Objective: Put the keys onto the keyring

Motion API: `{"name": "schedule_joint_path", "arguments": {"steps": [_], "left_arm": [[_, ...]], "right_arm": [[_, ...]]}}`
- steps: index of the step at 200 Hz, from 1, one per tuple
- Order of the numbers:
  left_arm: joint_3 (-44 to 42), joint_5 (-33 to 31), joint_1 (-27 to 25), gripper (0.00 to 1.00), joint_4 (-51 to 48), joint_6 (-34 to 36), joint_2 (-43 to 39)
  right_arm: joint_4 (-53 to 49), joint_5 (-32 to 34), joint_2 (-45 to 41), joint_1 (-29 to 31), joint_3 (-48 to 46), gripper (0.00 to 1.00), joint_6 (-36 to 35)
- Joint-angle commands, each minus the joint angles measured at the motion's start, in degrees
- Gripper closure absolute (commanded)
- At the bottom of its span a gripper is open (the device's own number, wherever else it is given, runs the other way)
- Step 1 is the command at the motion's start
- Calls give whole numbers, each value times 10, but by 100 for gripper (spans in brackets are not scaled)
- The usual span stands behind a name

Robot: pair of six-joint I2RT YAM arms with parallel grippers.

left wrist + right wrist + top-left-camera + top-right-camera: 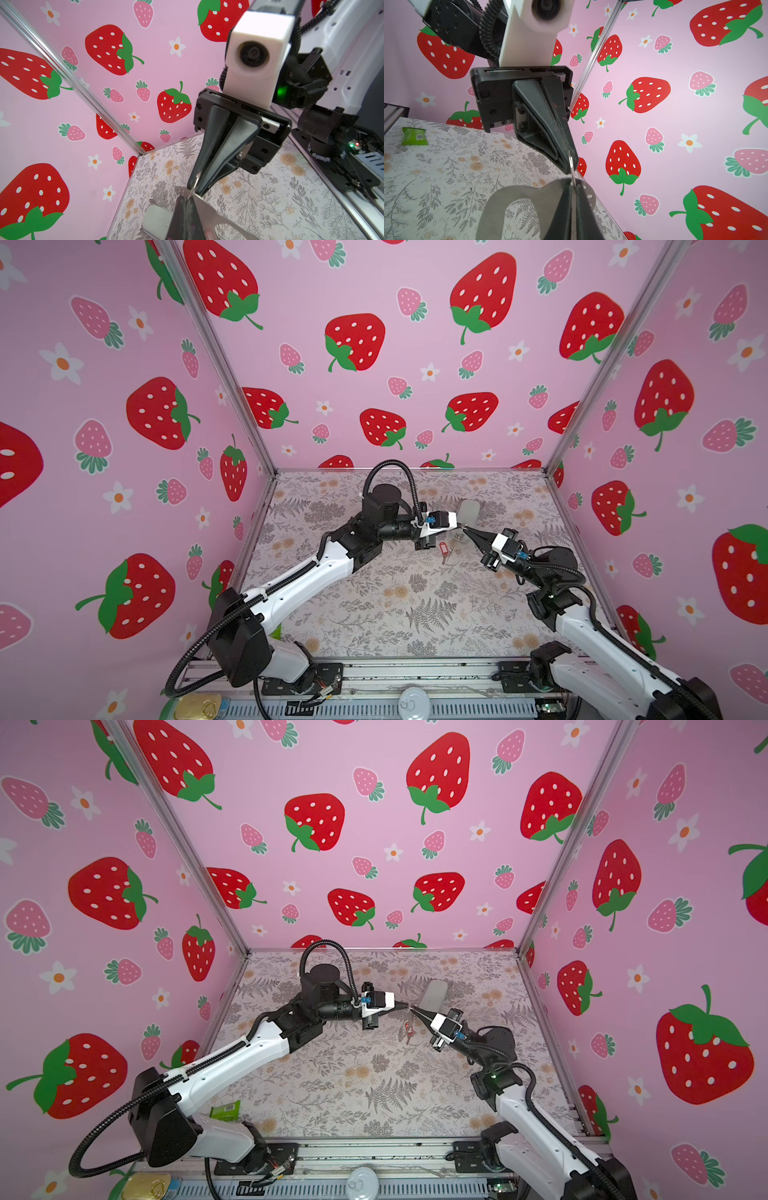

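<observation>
Floral surface point(415, 614) between strawberry walls point(374, 364); above it left gripper point(456, 526) and right gripper point(465, 529) meet tip to tip, both clamped on the keyring point(494, 207), while the key point(444, 549) lies on the surface beneath

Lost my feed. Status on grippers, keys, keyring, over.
Left gripper, right gripper both shut on keyring, tip to tip. Keys on table below, not threaded. Pale case behind, apart.

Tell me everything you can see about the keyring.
The keyring is a flat grey strap loop, leather-like, with a small silver ring at one end. It hangs raised above the table, where both grippers meet tip to tip: the left gripper and the right gripper each pinch the ring.
</observation>
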Motion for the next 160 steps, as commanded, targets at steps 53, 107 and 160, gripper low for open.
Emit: {"name": "schedule_joint_path", "arguments": {"steps": [53, 107, 160], "left_arm": [[-1, 19, 2, 100, 0, 11, -12], [1, 15, 1, 100, -14, 24, -12], [4, 14, 2, 100, -16, 28, -10]], "right_arm": [[22, -14, -2, -2, 10, 90, 16], [39, -12, -5, -3, 5, 90, 24], [27, -18, -1, -3, 9, 98, 12]]}}
